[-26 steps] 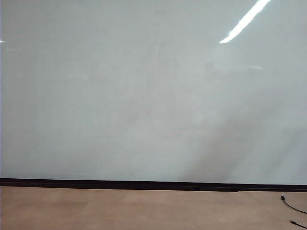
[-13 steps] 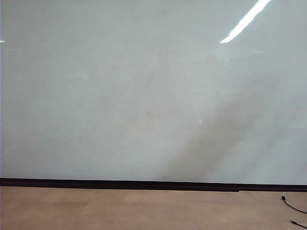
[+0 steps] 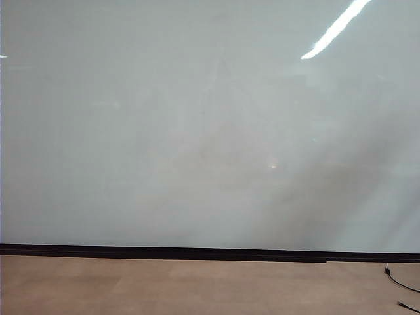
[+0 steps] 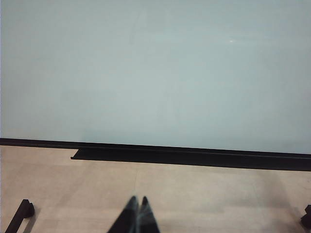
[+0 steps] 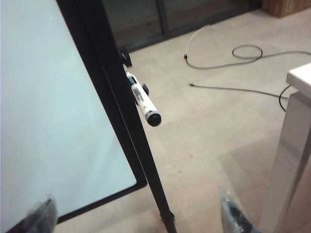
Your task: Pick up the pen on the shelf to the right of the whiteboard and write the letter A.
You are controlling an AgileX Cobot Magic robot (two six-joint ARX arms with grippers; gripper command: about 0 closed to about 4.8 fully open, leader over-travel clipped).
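Note:
The whiteboard fills the exterior view, with a black strip along its bottom edge. In the right wrist view the pen, white with a black band and dark cap, sticks out from a small black holder on the board's dark side frame. My right gripper hangs below the pen, apart from it, open wide with nothing between its fingers. My left gripper is shut and empty, pointing almost level toward the whiteboard. The letter A is out of view.
A black stand leg runs down to the tan floor beside the board. Grey cables lie on the floor beyond it. A white table leg stands close to my right gripper. A black ledge runs under the board.
Faint shadows on the whiteboard's right half have shifted. No arm shows in the exterior view at any of the three moments.

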